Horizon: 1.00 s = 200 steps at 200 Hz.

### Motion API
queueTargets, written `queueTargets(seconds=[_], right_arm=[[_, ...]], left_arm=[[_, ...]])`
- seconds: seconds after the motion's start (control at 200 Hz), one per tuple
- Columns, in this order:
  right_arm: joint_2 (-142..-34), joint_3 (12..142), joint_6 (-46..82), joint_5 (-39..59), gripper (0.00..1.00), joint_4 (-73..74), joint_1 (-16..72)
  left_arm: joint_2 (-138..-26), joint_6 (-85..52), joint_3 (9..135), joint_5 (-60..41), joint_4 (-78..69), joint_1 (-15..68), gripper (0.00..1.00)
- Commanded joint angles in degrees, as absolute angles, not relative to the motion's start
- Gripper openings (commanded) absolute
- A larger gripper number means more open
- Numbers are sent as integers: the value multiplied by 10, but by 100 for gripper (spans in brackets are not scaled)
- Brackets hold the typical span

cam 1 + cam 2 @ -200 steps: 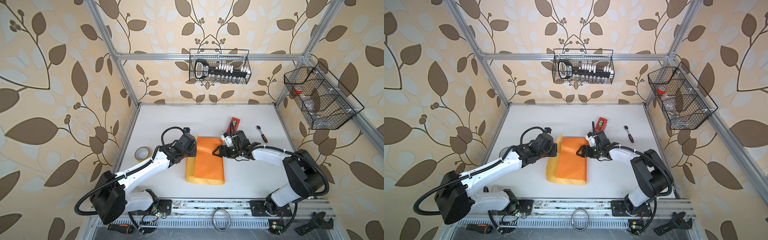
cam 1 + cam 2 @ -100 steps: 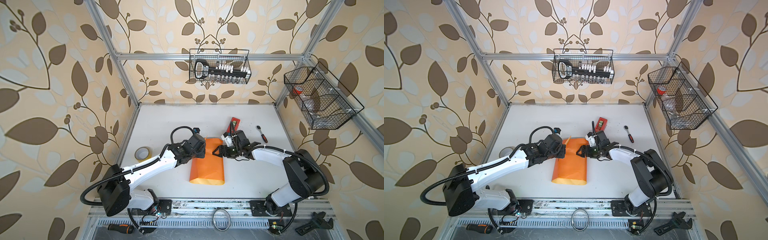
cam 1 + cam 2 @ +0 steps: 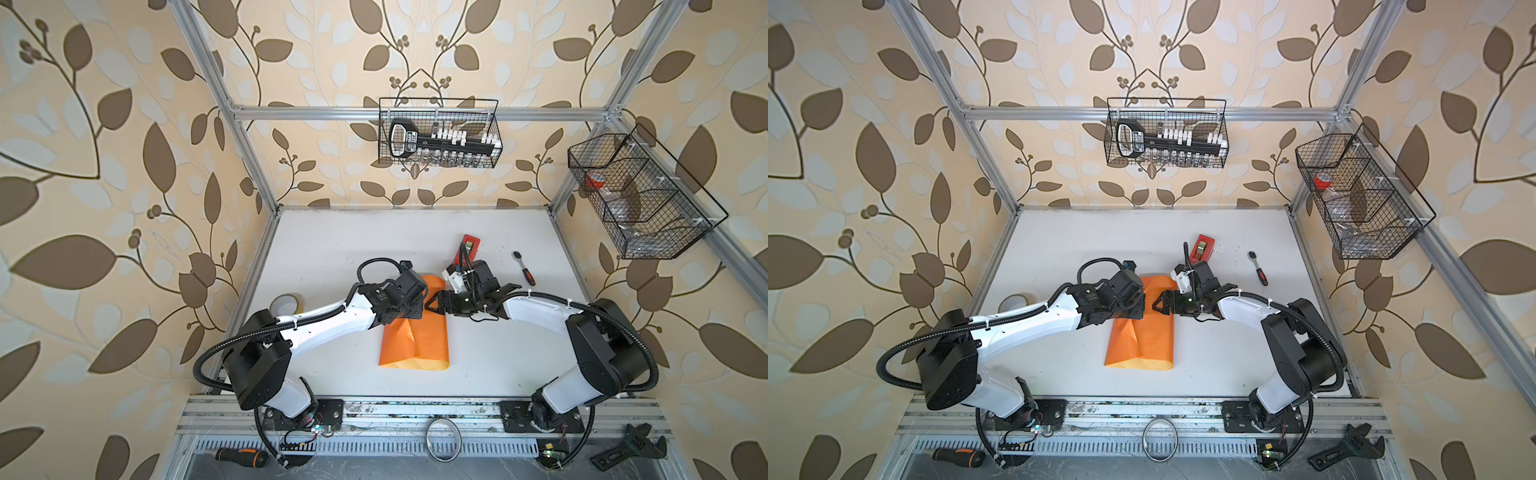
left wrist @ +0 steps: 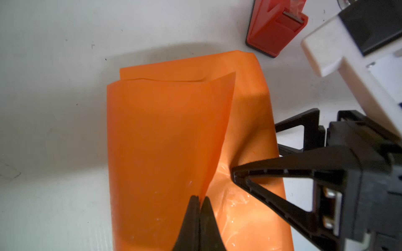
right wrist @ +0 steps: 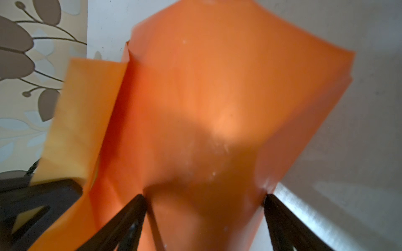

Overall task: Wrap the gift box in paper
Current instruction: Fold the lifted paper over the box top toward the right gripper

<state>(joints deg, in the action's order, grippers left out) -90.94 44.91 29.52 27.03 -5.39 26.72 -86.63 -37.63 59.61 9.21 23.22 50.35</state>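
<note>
Orange paper (image 3: 415, 345), gift box unseen

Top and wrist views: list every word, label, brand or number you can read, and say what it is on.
No text is readable.
Black socket holder in the wire basket: white-lettered label by its handle, too small and blurred to read.
Red tape dispenser, paper: no print visible.

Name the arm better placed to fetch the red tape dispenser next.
Right. The right gripper has the paper's edge between its fingers, but the tape dispenser lies just beyond it on the same side. The left gripper is shut on the folded-over flap of the paper; releasing it would likely let the fold spring back.
</note>
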Motion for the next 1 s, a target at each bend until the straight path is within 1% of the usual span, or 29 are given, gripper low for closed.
queueTargets(seconds=[0.0,0.515,0.81,0.995], right_arm=[[-940,432,278,221,86,-130,275],[-931,423,288,230,86,-119,274],[-934,412,300,239,86,-104,272],[-933,407,303,241,86,-97,271]], left_arm=[[-872,-400,626,79,226,511,0],[-885,-440,637,63,169,510,0],[-881,-460,621,43,110,505,0],[-882,-469,600,-1,46,492,0]])
